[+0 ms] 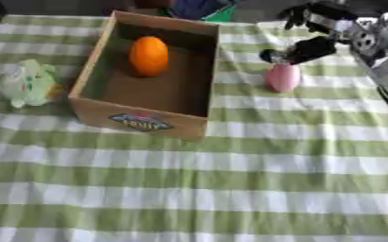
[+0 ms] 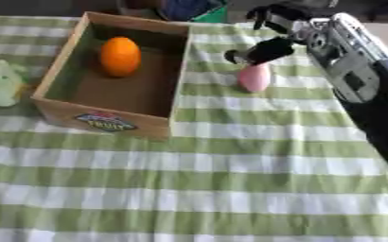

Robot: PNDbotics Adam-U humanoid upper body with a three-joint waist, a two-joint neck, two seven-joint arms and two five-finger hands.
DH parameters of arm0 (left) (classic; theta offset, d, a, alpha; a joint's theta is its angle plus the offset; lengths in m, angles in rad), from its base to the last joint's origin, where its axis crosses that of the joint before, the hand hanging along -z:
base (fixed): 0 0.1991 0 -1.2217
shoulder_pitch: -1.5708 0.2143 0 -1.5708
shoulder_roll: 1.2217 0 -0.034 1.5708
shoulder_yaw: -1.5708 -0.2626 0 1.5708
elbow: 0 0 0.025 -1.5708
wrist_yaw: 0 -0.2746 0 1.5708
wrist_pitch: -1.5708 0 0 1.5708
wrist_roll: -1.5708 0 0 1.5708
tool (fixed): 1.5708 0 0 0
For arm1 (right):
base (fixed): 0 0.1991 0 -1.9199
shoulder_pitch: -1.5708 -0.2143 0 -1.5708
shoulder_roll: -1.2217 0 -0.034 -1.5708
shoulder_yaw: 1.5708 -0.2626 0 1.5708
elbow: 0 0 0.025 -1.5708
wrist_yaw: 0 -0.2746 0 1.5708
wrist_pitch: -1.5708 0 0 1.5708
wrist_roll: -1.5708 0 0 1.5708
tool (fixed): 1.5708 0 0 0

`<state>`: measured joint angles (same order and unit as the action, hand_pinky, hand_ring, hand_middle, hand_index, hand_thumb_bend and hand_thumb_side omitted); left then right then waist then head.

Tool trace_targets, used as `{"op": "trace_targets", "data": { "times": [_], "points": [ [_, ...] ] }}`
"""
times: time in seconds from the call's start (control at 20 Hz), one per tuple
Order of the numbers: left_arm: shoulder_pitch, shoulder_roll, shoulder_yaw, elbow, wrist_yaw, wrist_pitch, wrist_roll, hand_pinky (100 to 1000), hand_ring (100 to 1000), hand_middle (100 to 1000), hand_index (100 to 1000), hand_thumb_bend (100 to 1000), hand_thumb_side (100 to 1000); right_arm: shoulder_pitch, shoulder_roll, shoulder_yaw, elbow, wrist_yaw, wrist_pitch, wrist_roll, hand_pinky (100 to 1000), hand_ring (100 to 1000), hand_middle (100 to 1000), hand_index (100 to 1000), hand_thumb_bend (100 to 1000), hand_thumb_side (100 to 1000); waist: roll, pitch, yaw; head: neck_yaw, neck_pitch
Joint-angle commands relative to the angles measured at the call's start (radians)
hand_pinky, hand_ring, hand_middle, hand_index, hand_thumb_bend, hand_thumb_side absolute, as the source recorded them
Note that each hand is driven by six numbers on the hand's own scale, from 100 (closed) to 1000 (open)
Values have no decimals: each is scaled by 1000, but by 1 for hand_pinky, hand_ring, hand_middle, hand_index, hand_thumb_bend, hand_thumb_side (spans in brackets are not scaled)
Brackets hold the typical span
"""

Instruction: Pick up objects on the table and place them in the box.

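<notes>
An open cardboard box (image 1: 139, 120) with a fruit label on its front wall stands left of centre on the checked cloth. An orange (image 1: 148, 56) lies inside it near the back. A pink egg-shaped object (image 1: 283, 78) stands on the cloth just right of the box. My right hand (image 2: 301, 28) comes in from the upper right and hovers over the pink object. Its thumb (image 1: 309, 49) reaches down to the object's top, while the fingers stay spread well above and behind it, so the hand is open. A pale green soft toy (image 1: 29, 85) lies left of the box.
The green-and-white checked cloth (image 1: 230, 189) covers the table, with bare cloth in front of the box. Blue and green items (image 1: 204, 9) sit beyond the table's far edge behind the box. My right forearm (image 2: 363, 90) fills the right side.
</notes>
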<state>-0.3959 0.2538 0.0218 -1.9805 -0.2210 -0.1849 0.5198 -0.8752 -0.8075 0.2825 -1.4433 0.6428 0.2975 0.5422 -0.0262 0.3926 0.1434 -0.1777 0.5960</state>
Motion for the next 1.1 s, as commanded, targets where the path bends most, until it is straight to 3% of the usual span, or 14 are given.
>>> {"op": "trace_targets", "data": {
  "times": [0.05, 0.25, 0.35, 0.45, 0.6, 0.85, 1.1],
  "points": [
    [-13, 9, 6, -20, -1, -2, 1, 702, 677, 715, 775, 100, 836, -3, -35, -4, 17, 2, 1, 3, 816, 911, 807, 967, 456, 659, 3, -18, 1, 1, -12],
    [-13, 8, 6, -20, 0, -2, 0, 702, 678, 715, 775, 100, 835, 8, -31, 4, 48, 17, -13, 6, 814, 910, 803, 961, 425, 615, 3, -16, 2, -2, -12],
    [-12, 8, 6, -20, 0, -2, -1, 702, 678, 715, 775, 100, 833, 12, -32, 6, 56, 18, -21, 12, 813, 909, 802, 961, 378, 578, 3, -16, 1, -3, -11],
    [-12, 8, 6, -20, 0, -2, 0, 702, 678, 713, 775, 100, 832, 17, -33, 7, 62, 15, -27, 22, 811, 908, 801, 964, 267, 499, 3, -15, 0, -2, -11],
    [-11, 7, 6, -20, 0, -2, 0, 702, 678, 714, 774, 100, 831, 20, -37, 7, 66, 24, -33, 34, 808, 906, 797, 961, 220, 468, 2, -15, -2, -1, -11],
    [-11, 6, 6, -20, 1, -2, 0, 702, 679, 714, 773, 100, 831, 25, -37, 8, 84, 59, -34, 33, 801, 900, 785, 937, 205, 470, 1, -14, -2, -1, -13],
    [-12, 5, 5, -20, 1, -2, 1, 702, 679, 715, 772, 100, 830, 24, -33, 10, 92, 65, -35, 34, 790, 887, 731, 846, 188, 470, 2, -14, -5, 0, -12]
  ]
}}
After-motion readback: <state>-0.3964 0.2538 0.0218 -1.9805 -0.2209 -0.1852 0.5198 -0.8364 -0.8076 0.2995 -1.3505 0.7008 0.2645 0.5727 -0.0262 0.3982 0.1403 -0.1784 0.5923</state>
